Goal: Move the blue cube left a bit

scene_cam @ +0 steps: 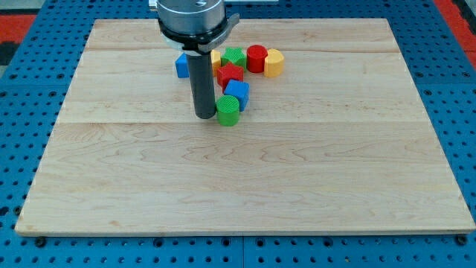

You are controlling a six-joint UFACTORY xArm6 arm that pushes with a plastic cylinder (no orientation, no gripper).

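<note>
The blue cube (pixel 238 93) sits near the top middle of the wooden board (pixel 245 186), touching a green cylinder (pixel 228 110) at its lower left and a red star-shaped block (pixel 230 74) above it. My tip (pixel 204 116) stands on the board just left of the green cylinder, close to or touching it, and to the lower left of the blue cube. The rod hides part of the blocks behind it.
Above the blue cube are a green star-shaped block (pixel 234 57), a red cylinder (pixel 256 57), a yellow block (pixel 274 63) and a sliver of another yellow block (pixel 216 58). A second blue block (pixel 181 65) lies left of the rod.
</note>
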